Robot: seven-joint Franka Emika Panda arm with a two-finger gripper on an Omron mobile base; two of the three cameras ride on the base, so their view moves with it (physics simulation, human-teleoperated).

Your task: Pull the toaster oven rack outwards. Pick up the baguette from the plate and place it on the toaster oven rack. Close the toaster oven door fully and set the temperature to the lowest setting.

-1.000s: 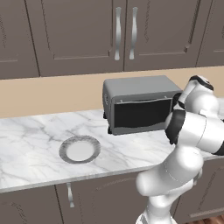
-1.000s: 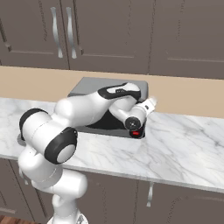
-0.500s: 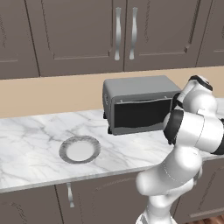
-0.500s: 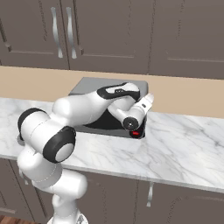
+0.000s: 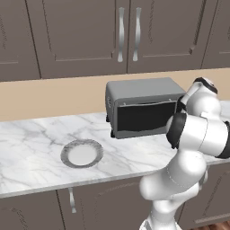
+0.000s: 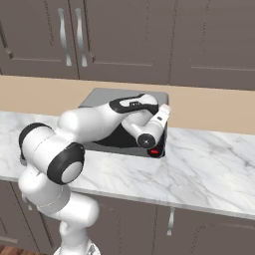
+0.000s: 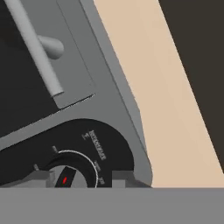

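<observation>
Against the right end of the toaster oven (image 5: 141,108) the arm reaches forward, elbow bent high, its wrist turned so the gripper (image 7: 81,177) faces the black control panel. From the right base camera the hand (image 6: 152,130) lies across the oven's front, covering most of that panel; just below it a red button (image 6: 154,151) peeks out. From the left base camera the forearm covers the oven's right edge, and the fingers themselves cannot be made out there.

Close up, the two fingertips (image 7: 41,178) straddle a round knob (image 7: 70,178) with a red mark, one tip on each side. They stand partly spread; whether they press the knob cannot be told, since the lower part of the dial is cut off. A white scale arcs above the knob, with small lettering beside it too blurred to read.

Up and to the left of the gripper runs the toaster oven door (image 7: 26,87), its dark glass and thin grey handle (image 7: 37,52) showing; the door looks shut against the frame. The rack and any bread behind the glass are hidden.

Far to the gripper's left on the marble counter (image 5: 36,139) sits the plate (image 5: 81,153), bare.
</observation>
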